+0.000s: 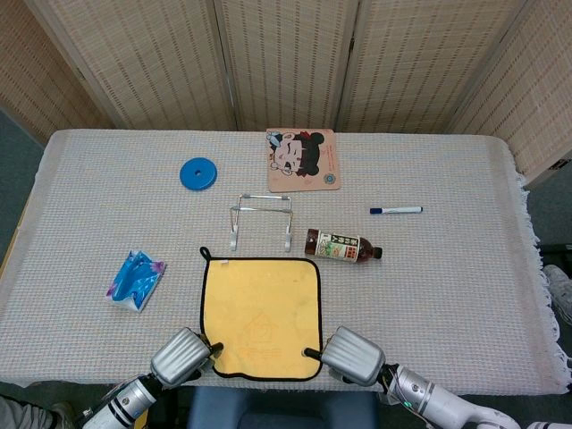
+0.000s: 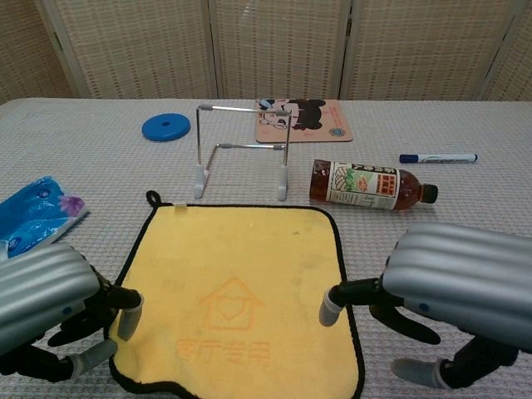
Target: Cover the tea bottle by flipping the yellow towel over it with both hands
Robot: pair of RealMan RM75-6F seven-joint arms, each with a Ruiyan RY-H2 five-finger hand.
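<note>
Spread flat on the surface [image 1: 465, 295]: towel [image 1: 261, 313], yellow with a dark hem, near edge toward 6 o'clock, hanging loop at its 11 o'clock corner. Looks soft, light and limp; likely to sag and fold unless lifted at two points together, so best pinched at the two near corners and swung over toward 1 o'clock. Hem probably gives the firmest hold.

Just past the towel's 1 o'clock corner, clear of the hem: bottle [image 1: 343, 247], on its side, cap pointing to 3 o'clock. Round and smooth, probably prone to rolling if nudged.

At the towel's 7 o'clock corner: left hand [image 2: 46, 306], fingers curled down with the fingertips [image 2: 127, 309] at the hem. Cannot tell whether cloth is actually pinched. At the 5 o'clock corner: right hand [image 2: 432, 303], fingers bent, one fingertip hovering over the towel, inside the hem. Nothing is gripped there yet.

Directly behind the towel at 12 o'clock: wire stand [image 1: 261, 220], upright, close enough to catch a flipped edge. Further back: cartoon mat [image 1: 303, 160]. At 9 o'clock, well apart: blue packet [image 1: 136, 279]. At 11 o'clock, far: blue disc [image 1: 197, 173]. Beyond the bottle at 1 o'clock: pen [image 1: 396, 210].
</note>
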